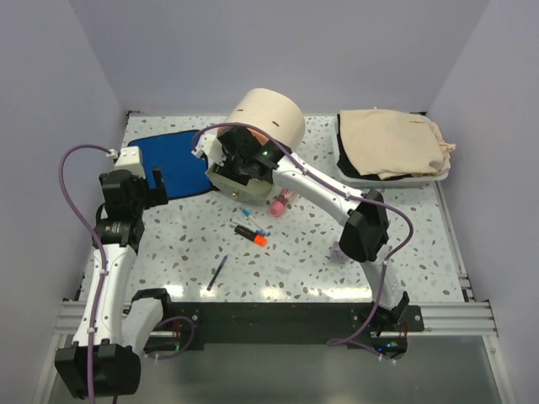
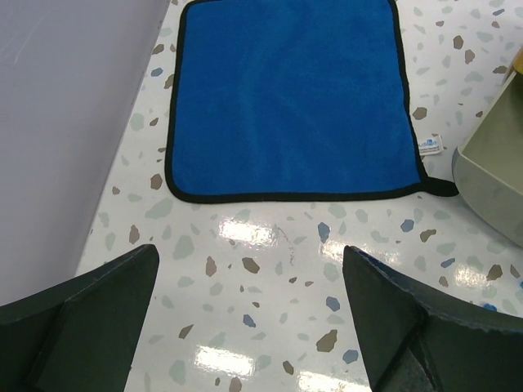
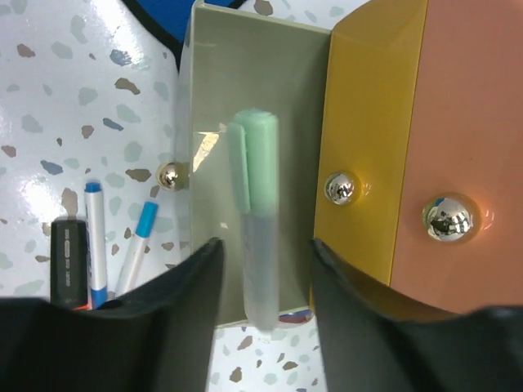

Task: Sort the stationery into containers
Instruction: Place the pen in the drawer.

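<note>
1. My right tool [image 3: 265, 286] hangs over the open grey drawer [image 3: 214, 98]. Its two fingers [image 3: 192, 302] are parted and released, one on each side of the single green-capped marker [image 3: 255, 204], and neither touches it.
2. That marker is falling lengthwise into the grey drawer. In the wrist view its green cap points to 12 o'clock and its clear barrel points to 6 o'clock.
3. I count three drawers in the beige cylindrical cabinet [image 1: 271, 116]. The grey one is pulled out, with the yellow drawer [image 3: 368, 122] and then the orange drawer [image 3: 474, 106] at its 3 o'clock. There are three round metal knobs [image 3: 339, 188], one per drawer.
4. On the worktop [image 1: 295, 269], at 9 o'clock of the grey drawer, two blue-tipped pens [image 3: 96, 233] lie side by side. One black-and-orange marker [image 3: 69, 257] lies just beside them.
5. From above, one pink tube [image 1: 280, 202] lies near the drawer at its 4 o'clock. One thin black pen [image 1: 217, 273] lies alone toward 6 o'clock. One small purple-grey box [image 1: 337, 251] sits by my right arm's elbow.
6. My left tool [image 2: 249, 327] is spread wide and grasps nothing. It hangs over the worktop at 6 o'clock of the one blue cloth [image 2: 286, 98], which lies flat at 9 o'clock of the cabinet.
7. One white tray [image 1: 421, 180] at 3 o'clock of the cabinet holds one beige bag [image 1: 387, 143].
</note>
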Controlling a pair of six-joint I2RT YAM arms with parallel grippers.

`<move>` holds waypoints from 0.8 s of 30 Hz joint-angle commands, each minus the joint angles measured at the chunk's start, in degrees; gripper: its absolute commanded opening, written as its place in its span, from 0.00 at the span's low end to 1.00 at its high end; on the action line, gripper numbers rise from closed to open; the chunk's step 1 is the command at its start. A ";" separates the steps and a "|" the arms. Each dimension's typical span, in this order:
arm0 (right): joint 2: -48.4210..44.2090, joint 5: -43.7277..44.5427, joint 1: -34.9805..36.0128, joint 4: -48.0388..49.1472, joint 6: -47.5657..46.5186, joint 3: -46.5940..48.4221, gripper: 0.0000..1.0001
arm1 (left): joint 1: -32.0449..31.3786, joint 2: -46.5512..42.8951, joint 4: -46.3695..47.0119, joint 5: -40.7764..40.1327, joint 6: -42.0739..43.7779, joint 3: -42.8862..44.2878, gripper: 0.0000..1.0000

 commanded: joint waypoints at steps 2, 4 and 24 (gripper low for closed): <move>-0.40 2.77 -0.73 -0.20 2.71 0.61 0.57 | 0.44 -0.76 2.95 1.11 0.81 0.09 1.00; -0.83 3.21 -0.64 -0.20 3.06 0.52 0.58 | 0.35 -0.68 3.04 1.29 0.72 0.00 1.00; -17.89 -34.51 1.47 1.27 6.48 -34.79 0.43 | -1.32 -2.61 4.27 9.29 2.30 -2.10 1.00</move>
